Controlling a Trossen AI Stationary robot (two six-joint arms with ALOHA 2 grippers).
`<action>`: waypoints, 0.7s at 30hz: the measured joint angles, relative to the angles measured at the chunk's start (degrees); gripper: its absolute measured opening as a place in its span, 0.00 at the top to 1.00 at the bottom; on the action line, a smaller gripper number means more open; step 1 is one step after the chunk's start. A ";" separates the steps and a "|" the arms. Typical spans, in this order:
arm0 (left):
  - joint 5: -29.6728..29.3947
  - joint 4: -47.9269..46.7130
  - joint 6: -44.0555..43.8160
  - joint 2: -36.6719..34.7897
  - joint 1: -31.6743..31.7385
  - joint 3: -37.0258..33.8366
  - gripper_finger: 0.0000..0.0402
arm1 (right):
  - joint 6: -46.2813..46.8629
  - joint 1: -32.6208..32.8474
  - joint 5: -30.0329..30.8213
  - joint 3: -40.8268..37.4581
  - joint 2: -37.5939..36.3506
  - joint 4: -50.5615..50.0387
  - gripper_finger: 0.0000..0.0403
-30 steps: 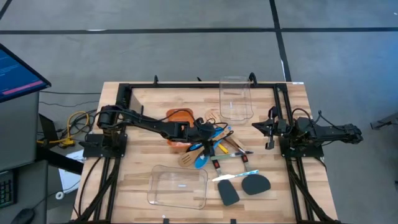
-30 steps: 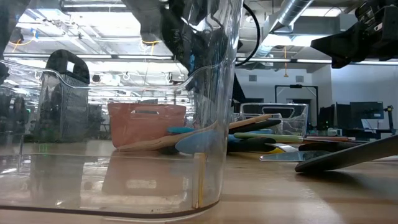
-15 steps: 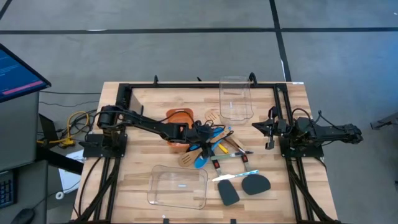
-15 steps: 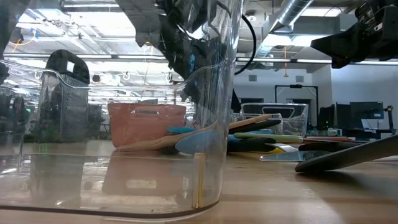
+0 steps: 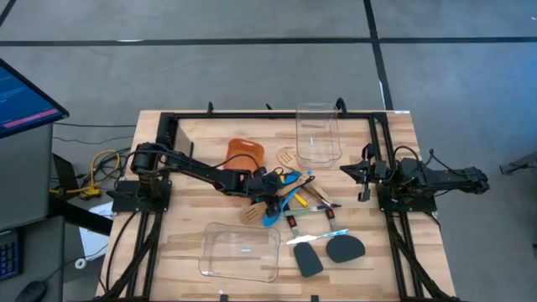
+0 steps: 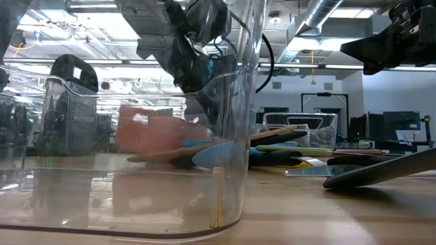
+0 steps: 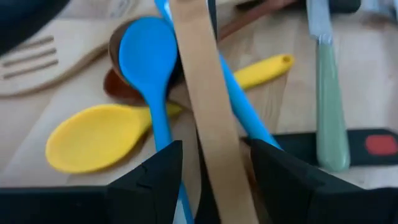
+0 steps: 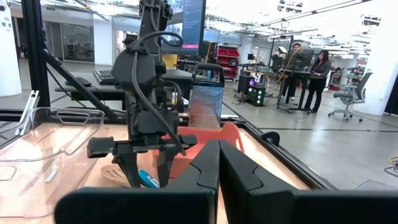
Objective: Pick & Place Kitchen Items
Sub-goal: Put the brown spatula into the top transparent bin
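Wood-slat table [image 5: 193, 235], grey floor; left gripper [image 7: 211, 163] straddling wooden handle [image 7: 208, 118], right gripper [image 8: 217, 163] closed

Orange bin [image 6: 153, 129]: blurred in low view; edges smeared.
Utensil pile [image 5: 289, 197]: high view, partly under left arm at 9 o'clock side; pieces too small to sort.
Wooden handle [image 7: 208, 118]: left wrist view, both ends cut off by frame.
Left gripper [image 6: 197, 64]: low view, fingertips hidden behind clear container [image 6: 225, 102].
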 joint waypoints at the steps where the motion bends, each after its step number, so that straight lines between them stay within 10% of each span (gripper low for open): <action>1: -0.16 -0.07 0.23 0.00 0.00 0.02 0.56 | 0.00 0.00 0.00 0.00 0.00 0.00 1.00; 21: -2.39 1.85 1.91 2.21 0.24 0.06 0.56 | 0.00 0.02 0.03 -0.02 -0.01 0.02 1.00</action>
